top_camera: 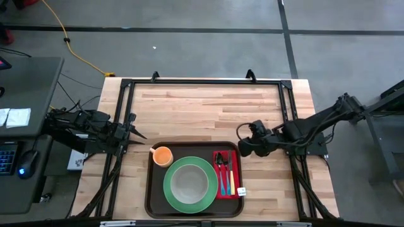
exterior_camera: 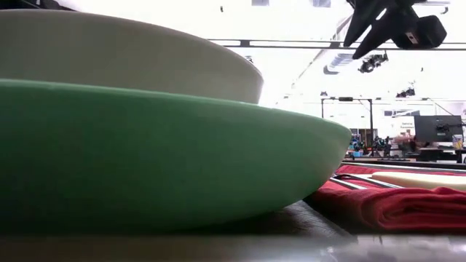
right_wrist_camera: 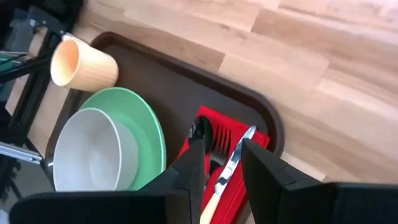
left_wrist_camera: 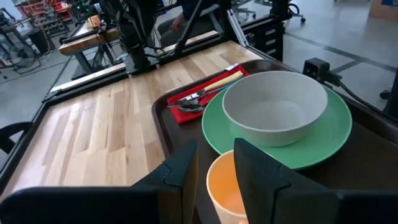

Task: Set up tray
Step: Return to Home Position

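Tray (top_camera: 153, 189) is at 6 o'clock on the bench (top_camera: 202, 107), long side along the near edge.

On the tray:
- Green plate (top_camera: 168, 186) is in the middle, with a grey-white bowl (top_camera: 189, 183) sitting in it.
- Orange cup (top_camera: 163, 156) is upright at 10 o'clock from the plate, in the tray corner, just beside the plate rim.
- Red napkin (top_camera: 237, 180) is at 3 o'clock from the plate, flat against the tray's right rim.
- Cutlery (top_camera: 225, 180) lies lengthwise on the napkin, with the yellow-handled knife (top_camera: 231, 184) outermost.

Left gripper (top_camera: 140, 133) is at 10 o'clock from the tray, by the left frame rail. It is off the tray and apart from the cup, fingers set narrow with a gap, holding nothing.

Right gripper (top_camera: 242, 150) is at 2 o'clock from the tray, raised over the tray's far right corner near the napkin's far end. Its fingers are spread in a V in the low view, nothing between them.
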You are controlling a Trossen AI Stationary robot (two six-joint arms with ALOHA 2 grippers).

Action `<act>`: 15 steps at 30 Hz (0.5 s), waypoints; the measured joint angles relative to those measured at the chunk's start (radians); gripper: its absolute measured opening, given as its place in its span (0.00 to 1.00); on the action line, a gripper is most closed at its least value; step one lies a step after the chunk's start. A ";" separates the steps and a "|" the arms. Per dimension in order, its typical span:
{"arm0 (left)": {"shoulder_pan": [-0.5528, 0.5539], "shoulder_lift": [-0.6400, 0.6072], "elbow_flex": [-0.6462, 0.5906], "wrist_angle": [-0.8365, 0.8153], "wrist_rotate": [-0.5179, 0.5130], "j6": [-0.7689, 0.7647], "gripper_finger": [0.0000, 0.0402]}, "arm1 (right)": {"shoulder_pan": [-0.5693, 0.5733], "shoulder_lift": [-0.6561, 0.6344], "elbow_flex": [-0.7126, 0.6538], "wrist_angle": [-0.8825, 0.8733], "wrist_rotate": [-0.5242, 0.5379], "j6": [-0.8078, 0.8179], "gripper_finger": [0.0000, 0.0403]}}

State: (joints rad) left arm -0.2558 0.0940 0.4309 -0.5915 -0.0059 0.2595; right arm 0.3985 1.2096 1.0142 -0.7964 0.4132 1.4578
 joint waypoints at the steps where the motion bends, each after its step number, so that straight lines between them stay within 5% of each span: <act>1: 0.000 0.000 0.000 0.000 0.000 0.002 0.34 | 0.000 -0.009 0.000 -0.005 0.007 -0.006 0.21; 15: 0.000 0.000 0.000 0.020 0.000 0.001 0.34 | -0.073 -0.133 0.000 -0.059 0.044 -0.199 0.21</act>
State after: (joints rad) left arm -0.2558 0.0940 0.4309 -0.5716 -0.0063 0.2608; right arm 0.3250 1.0765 1.0142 -0.8551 0.4575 1.2592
